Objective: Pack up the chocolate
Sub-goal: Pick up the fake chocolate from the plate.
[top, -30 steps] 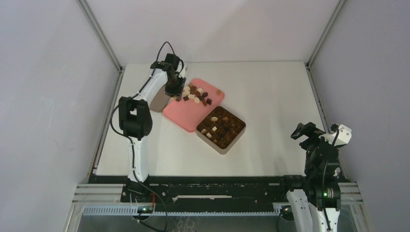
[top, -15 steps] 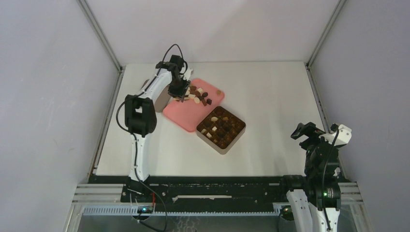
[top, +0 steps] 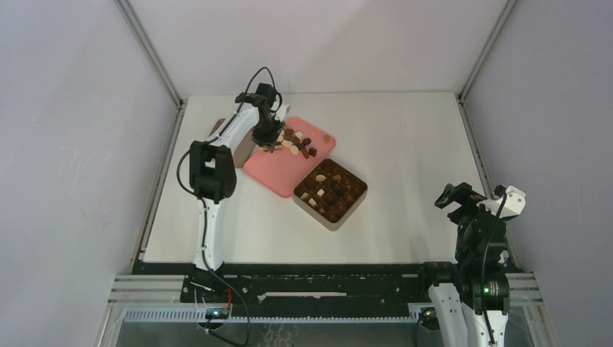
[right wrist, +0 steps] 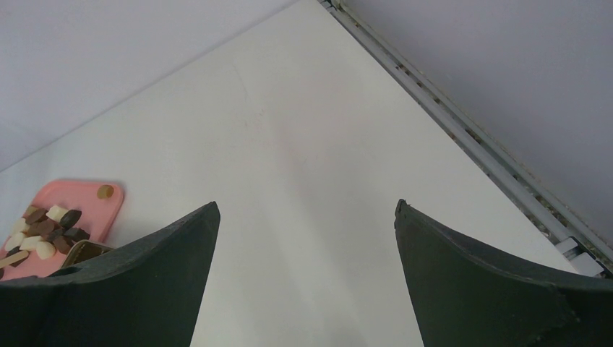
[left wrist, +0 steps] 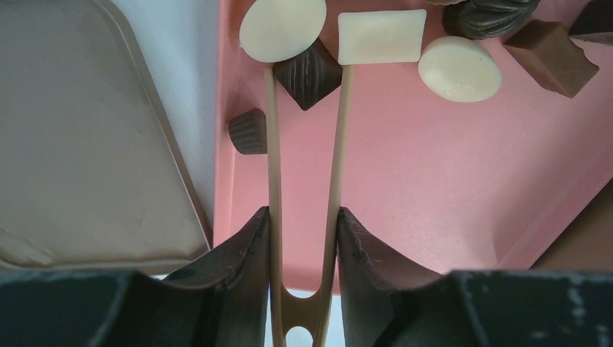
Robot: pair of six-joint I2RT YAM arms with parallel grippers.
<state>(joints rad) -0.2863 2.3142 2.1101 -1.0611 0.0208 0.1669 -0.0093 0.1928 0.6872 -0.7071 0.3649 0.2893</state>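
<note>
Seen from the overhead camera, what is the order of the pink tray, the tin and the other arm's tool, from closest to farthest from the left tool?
1. Pink tray: directly beneath the left tool, which holds tongs over it.
2. Tin: against the tray's near-right edge.
3. Right tool: far off to the right.

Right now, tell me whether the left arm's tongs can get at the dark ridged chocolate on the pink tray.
Probably yes: the tongs in the left gripper straddle the dark ridged chocolate, nothing between; the white oval and white rectangle crowd the tips.
</note>
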